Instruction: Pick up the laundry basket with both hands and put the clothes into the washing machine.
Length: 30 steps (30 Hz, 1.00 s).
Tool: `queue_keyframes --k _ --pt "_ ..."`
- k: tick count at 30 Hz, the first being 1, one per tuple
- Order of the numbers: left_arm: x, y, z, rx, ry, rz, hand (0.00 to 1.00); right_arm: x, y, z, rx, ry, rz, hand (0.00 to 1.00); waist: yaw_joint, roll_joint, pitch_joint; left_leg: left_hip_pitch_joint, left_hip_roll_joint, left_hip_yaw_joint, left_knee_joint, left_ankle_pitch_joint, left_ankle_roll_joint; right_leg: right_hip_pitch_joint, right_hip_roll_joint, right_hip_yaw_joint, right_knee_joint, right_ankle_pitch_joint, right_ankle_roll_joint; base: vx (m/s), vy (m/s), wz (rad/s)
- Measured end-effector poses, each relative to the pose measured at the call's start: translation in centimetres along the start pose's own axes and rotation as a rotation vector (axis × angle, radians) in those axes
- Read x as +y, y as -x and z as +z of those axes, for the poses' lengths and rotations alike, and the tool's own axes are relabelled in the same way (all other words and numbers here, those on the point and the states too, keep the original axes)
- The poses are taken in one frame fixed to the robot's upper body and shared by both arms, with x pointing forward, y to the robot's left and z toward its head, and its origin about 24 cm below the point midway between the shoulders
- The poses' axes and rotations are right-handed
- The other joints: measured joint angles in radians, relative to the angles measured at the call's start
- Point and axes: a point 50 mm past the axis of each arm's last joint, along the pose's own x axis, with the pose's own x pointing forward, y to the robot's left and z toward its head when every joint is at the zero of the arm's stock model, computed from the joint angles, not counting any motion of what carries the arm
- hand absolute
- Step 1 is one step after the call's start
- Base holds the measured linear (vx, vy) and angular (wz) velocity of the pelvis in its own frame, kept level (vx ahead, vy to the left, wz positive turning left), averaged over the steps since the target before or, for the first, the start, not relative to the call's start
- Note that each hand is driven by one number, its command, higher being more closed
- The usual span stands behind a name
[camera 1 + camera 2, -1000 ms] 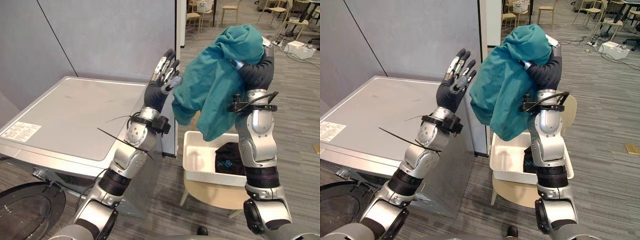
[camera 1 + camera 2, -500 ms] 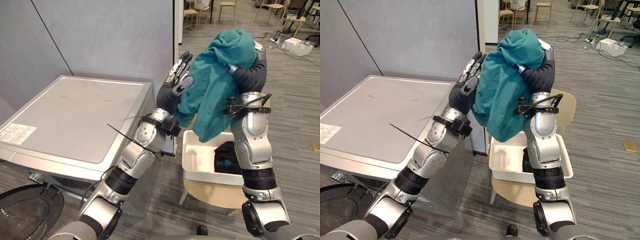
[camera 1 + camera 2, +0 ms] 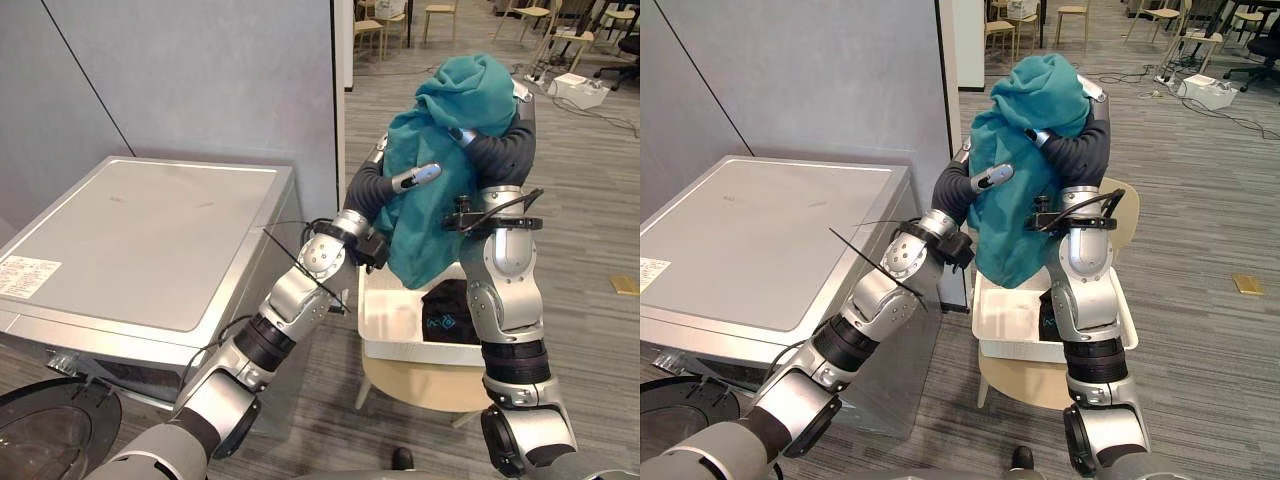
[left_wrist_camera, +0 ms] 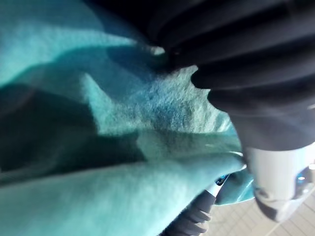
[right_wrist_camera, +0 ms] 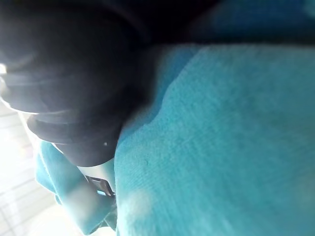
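Left eye view is showing the layout: washer [image 3: 140, 240] at 9 o'clock with its door [image 3: 50, 430] open at 7, and basket [image 3: 385, 320] on a chair [image 3: 420, 385] at 5, holding a dark garment [image 3: 447, 318]. The wrist views are bringing the teal cloth [image 4: 147, 123] close against each dark cover. Bare floor is spreading from 1 to 4 o'clock. Right hand [image 3: 462, 133] is standing raised at 1, buried under the cloth, left hand [image 3: 408, 180] is lying against its 8 o'clock side, and the right is gripping it, but I cannot tell the left's grip.
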Motion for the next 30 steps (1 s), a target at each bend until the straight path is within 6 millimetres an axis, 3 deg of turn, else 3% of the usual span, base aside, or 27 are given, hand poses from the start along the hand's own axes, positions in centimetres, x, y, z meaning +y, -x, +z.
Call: queue_keyframes --k 8,9,28,29,30 --pt "-1.1 -0.5 -0.1 -0.001 -0.045 -0.042 0.0 0.7 0.1 0.3 -0.014 -0.021 0.021 1.0 0.0 0.0 0.0 0.001 -0.001 0.013 -0.001 0.0 0.0 0.0 0.0 0.01 0.0 0.001 0.002 0.0 0.0 -0.02" --pt "-1.2 -0.6 -0.2 0.002 -0.045 -0.042 1.0 0.7 0.1 0.3 -0.013 -0.026 0.021 1.0 0.0 0.0 0.0 0.001 -0.001 0.013 -0.001 0.0 0.001 -0.001 0.0 0.011 0.0 0.001 0.002 0.0 0.0 -0.05" --pt "-1.6 -0.9 0.0 -0.014 -0.028 -0.019 1.0 1.5 0.2 1.2 -0.06 -0.064 0.047 1.0 -0.002 0.0 0.0 0.002 -0.001 0.023 -0.001 -0.003 0.003 -0.004 0.002 0.024 0.0 0.002 0.003 0.0 -0.001 -0.02" --pt "-1.8 -0.9 0.1 -0.021 -0.026 -0.024 1.0 1.5 0.2 1.2 -0.062 -0.064 0.045 0.0 -0.001 0.0 0.0 0.002 -0.001 0.023 -0.001 -0.003 0.003 -0.004 0.002 0.024 0.0 0.002 0.003 0.0 0.0 0.0" --pt "-1.8 -0.9 0.2 -0.023 -0.026 -0.025 1.0 1.5 0.2 1.3 -0.063 -0.064 0.045 0.0 -0.002 0.0 0.0 0.002 -0.001 0.023 -0.001 -0.003 0.003 -0.004 0.002 0.024 0.0 0.002 0.003 0.0 0.0 0.0"
